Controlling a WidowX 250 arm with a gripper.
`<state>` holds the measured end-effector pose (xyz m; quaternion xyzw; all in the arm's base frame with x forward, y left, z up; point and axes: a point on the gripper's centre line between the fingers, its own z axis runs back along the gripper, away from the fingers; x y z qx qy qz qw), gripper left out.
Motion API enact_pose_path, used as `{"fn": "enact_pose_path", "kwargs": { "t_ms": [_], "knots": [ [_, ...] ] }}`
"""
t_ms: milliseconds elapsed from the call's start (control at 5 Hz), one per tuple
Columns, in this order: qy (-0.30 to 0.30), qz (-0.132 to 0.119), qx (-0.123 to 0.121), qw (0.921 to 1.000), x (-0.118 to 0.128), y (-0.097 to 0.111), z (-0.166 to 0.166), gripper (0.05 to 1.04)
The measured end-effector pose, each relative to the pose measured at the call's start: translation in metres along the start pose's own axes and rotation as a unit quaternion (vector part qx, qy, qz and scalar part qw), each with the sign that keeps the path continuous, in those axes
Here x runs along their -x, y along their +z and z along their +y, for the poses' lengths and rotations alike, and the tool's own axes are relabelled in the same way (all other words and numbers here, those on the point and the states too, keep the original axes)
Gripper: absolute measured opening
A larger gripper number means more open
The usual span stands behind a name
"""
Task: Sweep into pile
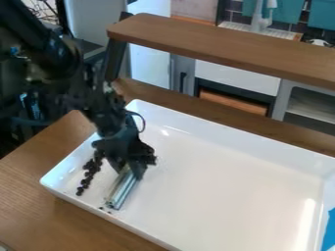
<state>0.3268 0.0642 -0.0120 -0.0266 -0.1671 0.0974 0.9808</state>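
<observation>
My gripper (128,167) is low over the left part of a white tray (222,171), shut on the upper end of a silvery metal bar (122,190). The bar slants down toward the tray's front-left wall, its lower end at or close to the tray floor. Left of the bar, dark small pieces (85,177) lie in a narrow band running along the tray's left side, partly hidden by the gripper at the top. A few dark bits lie by the bar's lower end.
The tray's raised walls surround the work, on a brown wooden table (39,188). A wooden shelf (229,46) spans above the back. Something blue (329,230) is at the right edge.
</observation>
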Motion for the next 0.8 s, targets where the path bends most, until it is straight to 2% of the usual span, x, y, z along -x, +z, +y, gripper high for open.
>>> {"fn": "enact_pose_path", "kwargs": {
  "t_ms": [200,400,600,800],
  "knots": [
    [-0.014,-0.012,-0.065,0.9977,-0.007,-0.001,0.017,0.380],
    [-0.035,-0.030,-0.096,0.9943,-0.012,0.000,0.031,0.380],
    [-0.022,-0.038,-0.111,0.9928,-0.015,0.003,0.045,0.380],
    [0.006,0.016,-0.036,0.9992,-0.008,0.012,0.037,0.380]
  ]
}}
